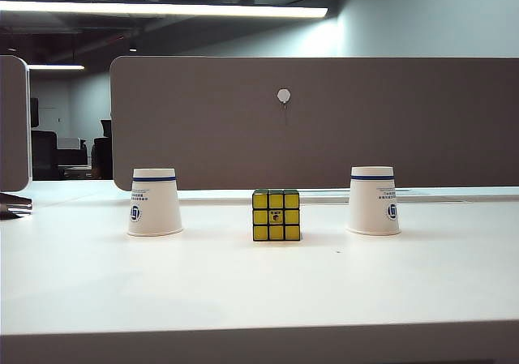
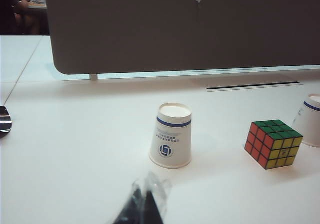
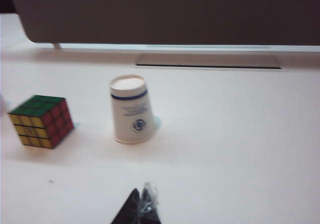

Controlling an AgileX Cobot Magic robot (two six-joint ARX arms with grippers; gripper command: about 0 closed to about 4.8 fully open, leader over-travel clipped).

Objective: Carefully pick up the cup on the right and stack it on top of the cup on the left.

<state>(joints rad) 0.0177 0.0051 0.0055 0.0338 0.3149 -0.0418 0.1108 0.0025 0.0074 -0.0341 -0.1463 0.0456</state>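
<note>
Two white paper cups with a blue band stand upside down on the white table. The cup on the right (image 1: 374,201) also shows in the right wrist view (image 3: 131,110), some way ahead of my right gripper (image 3: 141,200), whose dark fingers are pressed together and empty. The cup on the left (image 1: 154,203) appears in the left wrist view (image 2: 170,135), ahead of my left gripper (image 2: 145,191), also shut with nothing in it. Neither gripper appears in the exterior view.
A Rubik's cube (image 1: 276,215) sits between the two cups, yellow face toward the exterior camera. A grey partition panel (image 1: 324,121) stands along the back of the table (image 1: 259,291). A dark object (image 1: 15,205) lies at the far left edge.
</note>
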